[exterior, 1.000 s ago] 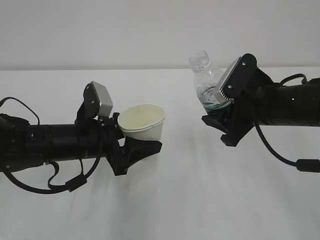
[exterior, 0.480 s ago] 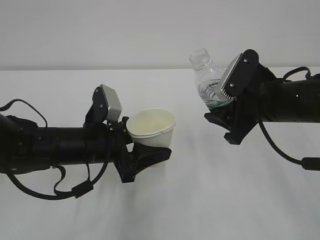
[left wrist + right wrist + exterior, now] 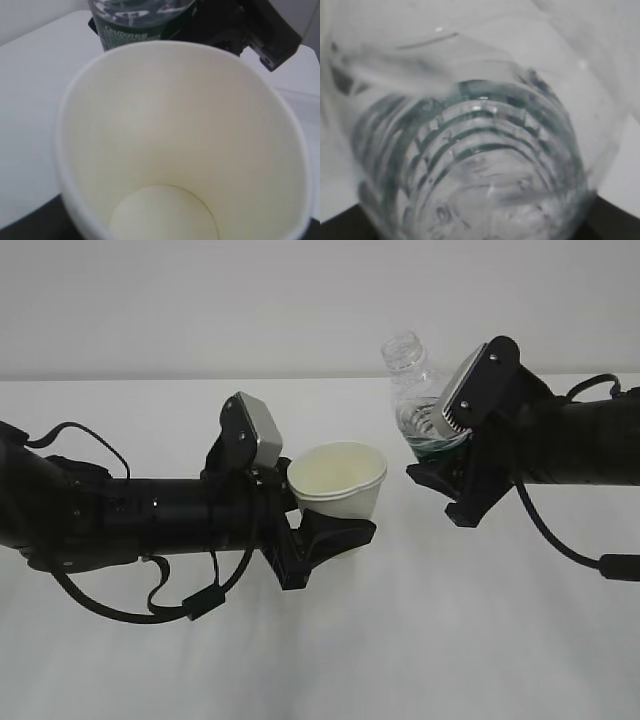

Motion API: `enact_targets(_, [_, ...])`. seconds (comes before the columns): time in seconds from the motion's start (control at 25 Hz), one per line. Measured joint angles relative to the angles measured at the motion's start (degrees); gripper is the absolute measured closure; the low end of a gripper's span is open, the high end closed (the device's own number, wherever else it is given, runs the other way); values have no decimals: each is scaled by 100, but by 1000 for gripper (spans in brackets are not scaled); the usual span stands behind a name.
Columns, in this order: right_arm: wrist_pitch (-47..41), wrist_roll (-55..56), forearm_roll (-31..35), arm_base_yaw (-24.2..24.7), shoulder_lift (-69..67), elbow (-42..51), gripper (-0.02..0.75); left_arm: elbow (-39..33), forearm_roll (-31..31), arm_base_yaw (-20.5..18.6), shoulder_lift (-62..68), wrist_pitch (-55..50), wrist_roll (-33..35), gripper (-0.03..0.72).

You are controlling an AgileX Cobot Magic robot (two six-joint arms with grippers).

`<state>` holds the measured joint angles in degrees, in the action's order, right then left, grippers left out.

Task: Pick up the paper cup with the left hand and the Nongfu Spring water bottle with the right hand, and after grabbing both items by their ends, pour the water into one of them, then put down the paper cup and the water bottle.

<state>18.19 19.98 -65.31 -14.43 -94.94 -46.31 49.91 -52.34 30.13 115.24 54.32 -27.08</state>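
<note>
Your cup (image 3: 338, 480) sits upright in the left tool (image 3: 322, 536), clamped at its lower end and held clear of the white table (image 3: 400, 660), roughly over the table's middle. Its mouth is squeezed slightly out of round. The bottle (image 3: 415, 395) is gripped by its base end in the right tool (image 3: 432, 462), neck up and leaning a little toward the cup, capless, raised above the far half of the table. The two are near each other, the bottle's mouth above and to the right of the cup's rim, not touching.

Your left arm (image 3: 130, 515) lies almost level, reaching in from the left edge, grey plate (image 3: 255, 432) on top. Your right arm (image 3: 570, 445) comes in level from the right edge, its ridged plate (image 3: 462, 390) facing the cup.

Since a second ago, the left arm has carried the cup rightward and slightly up, closing most of the gap. The right arm and bottle have hardly moved.

The left wrist view looks straight down into the cup: its inside (image 3: 165, 150) is cream and dry, and the bottle's green label (image 3: 140, 30) shows just beyond the rim. The right wrist view looks along the ribbed bottle wall (image 3: 470, 150), with some water (image 3: 485, 200) visible at the bottom, which the exterior view barely shows.
</note>
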Motion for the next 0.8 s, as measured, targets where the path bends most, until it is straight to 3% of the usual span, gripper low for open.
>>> enact_targets(0.44, [463, 265, -213, -4, 0, 0, 265, 0, 13, 83, 0, -111, 0, 235])
enact_targets(0.8, [630, 234, 254, -4, 0, 280, 265, 0, 25, 96, 0, -111, 0, 235])
